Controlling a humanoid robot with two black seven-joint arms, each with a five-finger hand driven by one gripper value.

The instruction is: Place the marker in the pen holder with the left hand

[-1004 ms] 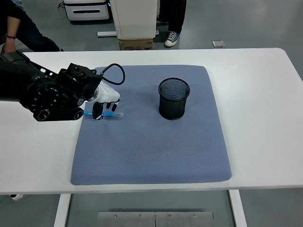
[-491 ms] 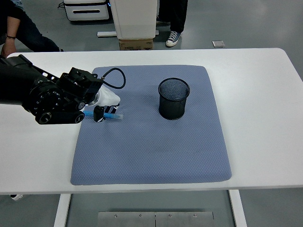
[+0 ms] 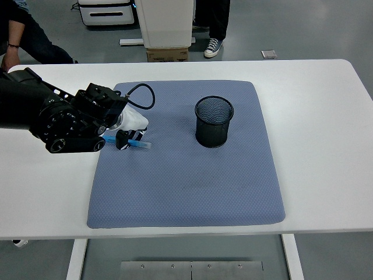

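Black mesh pen holder (image 3: 214,122) upright on mat (image 3: 186,181), marker (image 3: 137,143) outside.

Bright, even overhead light; the tabletop (image 3: 315,116) gleams white without glare, shadows stay soft, focus holds sharp throughout.

A robotics lab or test space is suggested — bare grey floor (image 3: 303,29), a white table (image 3: 315,105) w/ a blue-grey mat (image 3: 186,186) laid as a work surface, white equipment units (image 3: 166,23) behind. People (image 3: 217,23) are seen standing or crouched nearby — legs, sneakers and an arm only.
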